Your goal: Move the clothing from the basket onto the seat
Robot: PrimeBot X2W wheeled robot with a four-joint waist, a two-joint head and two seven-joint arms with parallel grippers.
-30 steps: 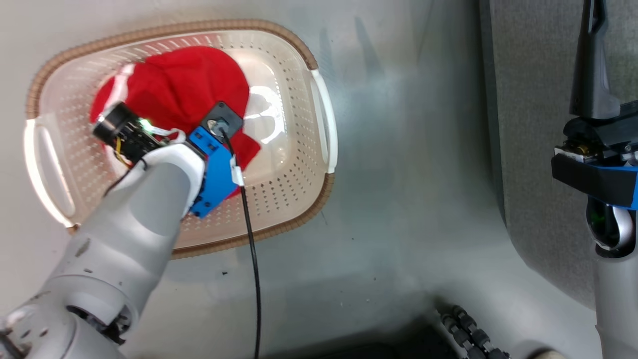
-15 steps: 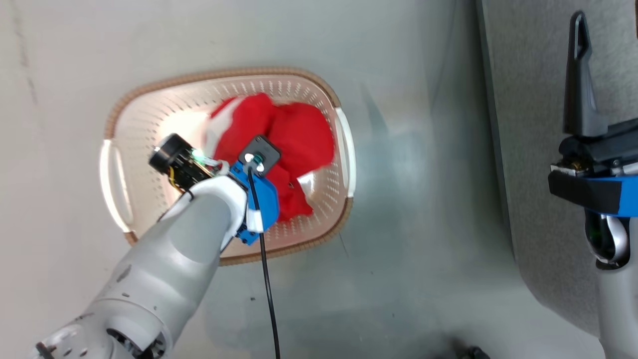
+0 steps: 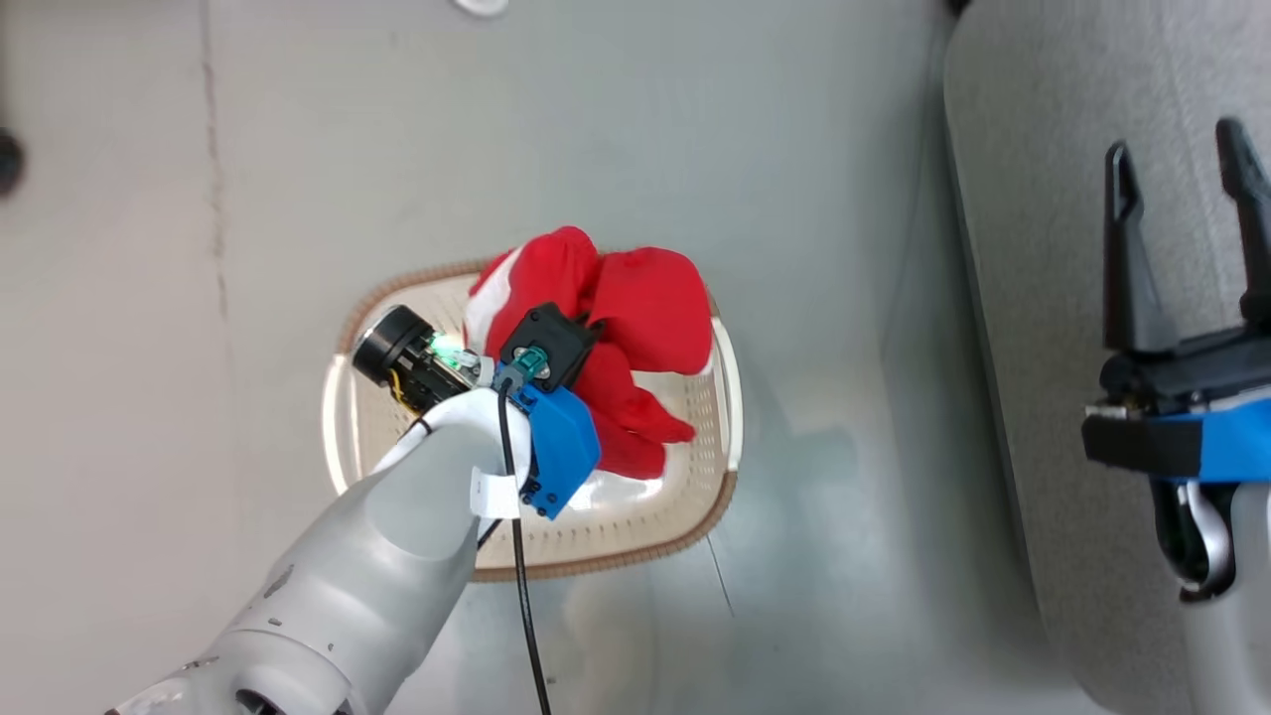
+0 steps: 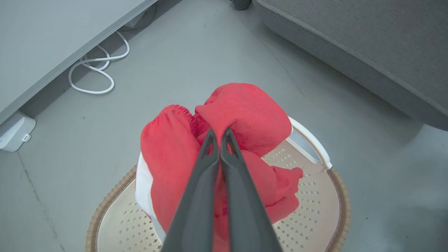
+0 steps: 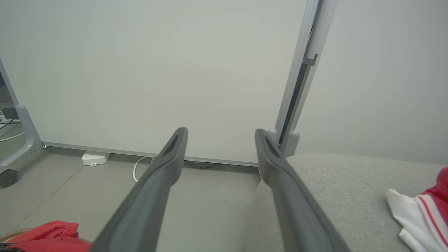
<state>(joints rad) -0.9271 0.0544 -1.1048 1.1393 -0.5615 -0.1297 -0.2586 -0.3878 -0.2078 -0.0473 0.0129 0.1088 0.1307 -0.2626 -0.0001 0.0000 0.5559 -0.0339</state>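
My left gripper [image 4: 219, 134] is shut on a bunch of bright red clothing [image 4: 245, 112] with a white panel, which hangs lifted above the cream perforated basket [image 4: 339, 196]. In the head view the left wrist covers the fingers, and the red clothing [image 3: 645, 308] bulges over the far rim of the basket [image 3: 616, 561]. My right gripper [image 3: 1182, 169] is open and holds nothing, raised over the grey seat [image 3: 1043, 298]. The right wrist view shows the right gripper [image 5: 220, 133] with jaws wide apart. A red-and-white striped piece of clothing [image 5: 420, 210] lies on the seat [image 5: 332, 182].
The basket stands on grey floor just left of the seat's rounded edge [image 4: 367, 45]. A looped white cable [image 4: 94, 70] and a white power block [image 4: 12, 131] lie by a pale wall panel [image 5: 140, 70]. A grey wheeled leg [image 5: 21, 140] stands at the left.
The head camera has risen, so the basket looks smaller. My left gripper has lifted the red clothing from the basket's bottom and it now hangs bunched above it. The right gripper stays open.
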